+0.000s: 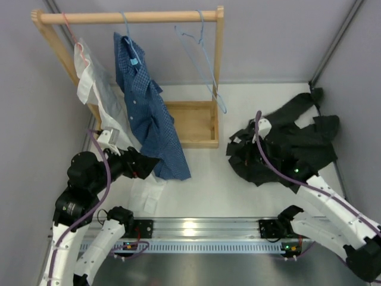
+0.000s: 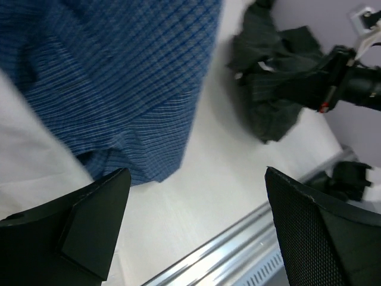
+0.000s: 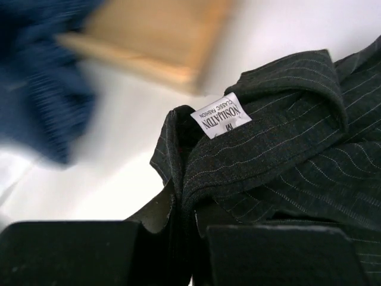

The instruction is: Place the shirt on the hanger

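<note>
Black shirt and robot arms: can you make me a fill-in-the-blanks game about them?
The right tool is shut on the ____ shirt.
The left tool is ____, holding nothing.
The shirt's neck label is ____ with dark letters.
Missing words: black, open, white.

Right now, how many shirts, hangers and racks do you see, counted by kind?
Shirts: 3 (white shirt, blue checked shirt, black pinstriped shirt)
Hangers: 3 (pink hanger, blue hanger, light-blue wire hanger)
Wooden rack: 1
Total: 7
</note>
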{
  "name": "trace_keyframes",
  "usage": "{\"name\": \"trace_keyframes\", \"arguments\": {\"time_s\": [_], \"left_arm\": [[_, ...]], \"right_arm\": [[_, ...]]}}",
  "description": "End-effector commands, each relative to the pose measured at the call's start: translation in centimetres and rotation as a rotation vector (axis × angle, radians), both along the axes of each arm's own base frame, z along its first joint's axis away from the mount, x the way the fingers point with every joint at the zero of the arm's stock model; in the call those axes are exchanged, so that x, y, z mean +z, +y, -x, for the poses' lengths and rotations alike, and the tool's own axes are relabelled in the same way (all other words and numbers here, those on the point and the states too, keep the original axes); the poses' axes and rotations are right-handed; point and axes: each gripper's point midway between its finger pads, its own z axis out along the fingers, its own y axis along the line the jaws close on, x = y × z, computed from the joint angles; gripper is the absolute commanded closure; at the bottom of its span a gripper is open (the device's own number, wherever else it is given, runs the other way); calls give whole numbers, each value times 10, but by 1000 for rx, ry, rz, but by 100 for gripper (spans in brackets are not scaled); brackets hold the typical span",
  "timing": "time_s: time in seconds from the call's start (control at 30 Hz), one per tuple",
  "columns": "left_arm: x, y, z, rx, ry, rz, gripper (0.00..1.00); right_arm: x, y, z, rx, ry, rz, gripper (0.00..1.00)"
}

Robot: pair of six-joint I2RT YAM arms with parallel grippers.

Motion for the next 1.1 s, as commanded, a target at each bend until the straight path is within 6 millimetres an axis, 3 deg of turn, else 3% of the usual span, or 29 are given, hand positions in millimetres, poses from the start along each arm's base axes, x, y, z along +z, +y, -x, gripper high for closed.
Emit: {"name": "trace_keyframes", "arguments": {"time_s": [0.0,0.07,0.1,0.17,0.2,0.23,0.33,0.4,0.43,0.57,0.6,0.7,0.77,0.8,0.87,0.9,0.93,0.97,1.0,1.07], "left_arm": [[53,-47,17,-296,-99,165,2],[62,-62,17,-364,-56,246,2],[56,-65,6,-358,-13,255,2],[43,-68,-6,-340,22,259,2],[40,-68,-14,-321,17,256,2],[29,-70,-21,-312,53,250,2],[10,-75,-23,-311,100,234,2],[-1,-79,-21,-313,105,208,2],[-6,-81,-20,-318,109,196,2],[-38,-94,-16,-337,161,130,2],[-53,-99,-9,-357,192,113,2],[-72,-96,-5,-300,217,100,2],[-76,-86,-10,-213,229,107,3],[-74,-79,-9,-180,219,113,3],[-76,-63,-13,-87,224,89,3],[-73,-58,-12,-62,215,85,3],[-68,-52,-14,-34,206,81,3],[-68,-45,-17,12,199,65,3],[-73,-35,-18,59,217,37,3],[-71,-23,-20,123,221,12,3]], "right_arm": [[42,95,90,463,22,-301,100],[56,121,115,551,4,-353,100],[65,142,144,652,-1,-362,100],[74,157,152,671,-31,-354,96],[80,168,160,700,-27,-350,88],[79,168,151,651,-32,-331,68],[72,151,127,477,-32,-263,31],[72,135,123,421,-37,-226,19],[62,122,122,385,-19,-172,12],[50,101,132,382,18,-127,11],[39,99,136,398,40,-109,11],[15,109,163,539,96,-88,12],[6,127,176,613,103,-94,12],[0,138,194,677,105,-87,12],[-10,163,202,695,81,-71,11],[-5,174,209,698,43,-61,10],[-6,183,210,681,30,-44,10],[-21,191,208,641,49,3,10],[-12,202,205,597,31,-1,10],[-24,216,202,514,66,9,9]]}}
